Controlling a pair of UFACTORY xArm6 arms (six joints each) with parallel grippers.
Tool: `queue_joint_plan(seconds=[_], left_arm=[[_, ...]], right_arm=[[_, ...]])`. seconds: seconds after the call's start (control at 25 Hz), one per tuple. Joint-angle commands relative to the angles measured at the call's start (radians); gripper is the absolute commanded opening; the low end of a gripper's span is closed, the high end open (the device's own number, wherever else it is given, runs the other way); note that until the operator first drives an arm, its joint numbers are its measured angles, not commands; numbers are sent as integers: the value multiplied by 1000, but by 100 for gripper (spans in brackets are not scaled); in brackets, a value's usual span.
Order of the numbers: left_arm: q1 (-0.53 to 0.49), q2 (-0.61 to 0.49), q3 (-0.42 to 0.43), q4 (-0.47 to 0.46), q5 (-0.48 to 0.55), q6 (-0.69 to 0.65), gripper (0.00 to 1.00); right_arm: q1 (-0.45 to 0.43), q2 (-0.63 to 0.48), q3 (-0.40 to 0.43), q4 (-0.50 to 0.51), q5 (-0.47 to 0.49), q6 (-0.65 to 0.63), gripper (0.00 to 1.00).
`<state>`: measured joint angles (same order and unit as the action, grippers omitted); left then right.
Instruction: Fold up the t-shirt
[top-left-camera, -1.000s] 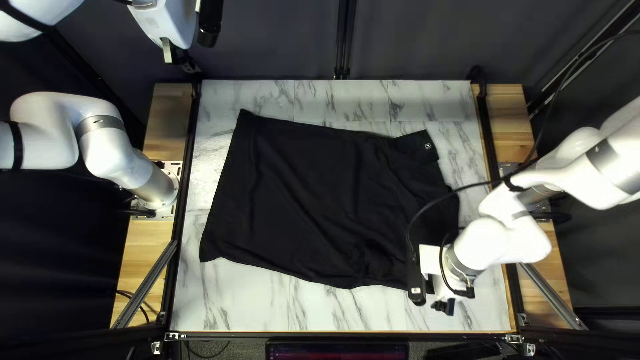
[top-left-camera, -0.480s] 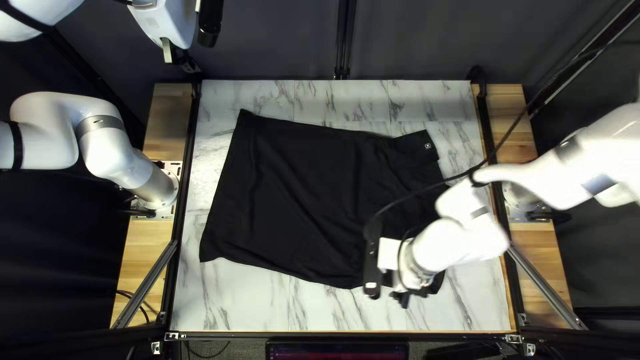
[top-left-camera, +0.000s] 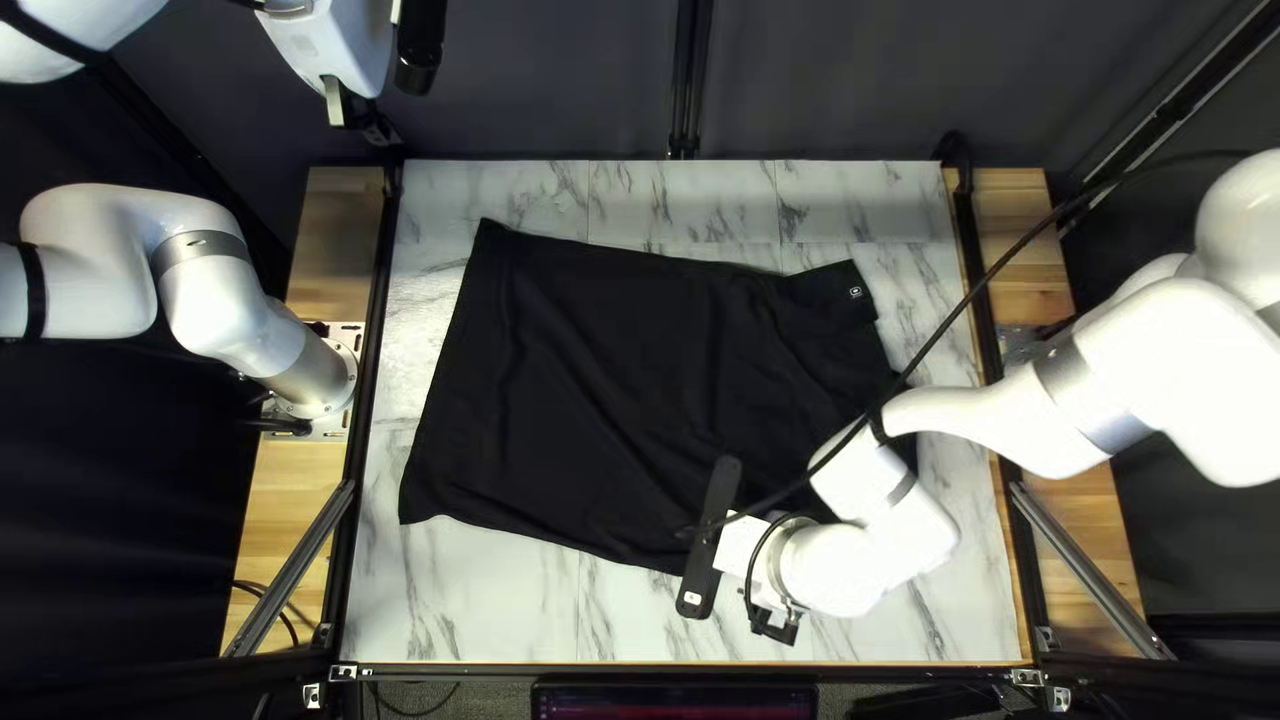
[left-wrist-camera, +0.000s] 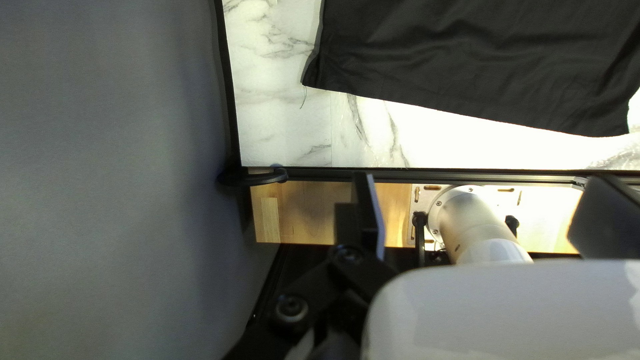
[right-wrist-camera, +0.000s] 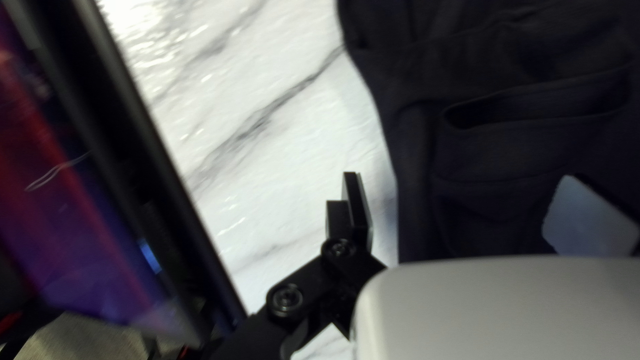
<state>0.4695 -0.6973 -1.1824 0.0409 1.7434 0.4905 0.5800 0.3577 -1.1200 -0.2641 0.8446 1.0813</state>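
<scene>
Apparently, right claw (top-left-camera: 776,626) farther left

- A black fabric t-shirt (top-left-camera: 600,387) lies across the marble-patterned flat worktop (top-left-camera: 467,600).
- The black two-fingered right hand (top-left-camera: 774,627) is above the shirt's near edge.
- Pale wooden boards (top-left-camera: 294,494) flank the worktop, left and right.
- Behind: a dark cloth curtain (top-left-camera: 547,80).
- Before: a black flat screen (top-left-camera: 674,702).

The broad black cloth t-shirt (top-left-camera: 600,387) lies spread, lightly wrinkled and slanted, across the grey-veined white tabletop (top-left-camera: 467,600).
</scene>
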Motion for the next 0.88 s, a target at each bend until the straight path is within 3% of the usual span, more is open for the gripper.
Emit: queue_joint_plan(seconds=[0.04,0.08,0.16,0.48,0.88], left_arm=[[0,0,0,0,0,0,100],[0,0,0,0,0,0,100],[0,0,0,0,0,0,100],[0,0,0,0,0,0,100],[0,0,0,0,0,0,100]], right_arm=[[-8,9,-6,-9,9,5,47],[-9,12,-8,-10,8,5,40],[-14,25,-19,-13,5,1,4],[-13,19,-18,-18,12,-4,0],[8,-136,94,-14,71,44,0]])
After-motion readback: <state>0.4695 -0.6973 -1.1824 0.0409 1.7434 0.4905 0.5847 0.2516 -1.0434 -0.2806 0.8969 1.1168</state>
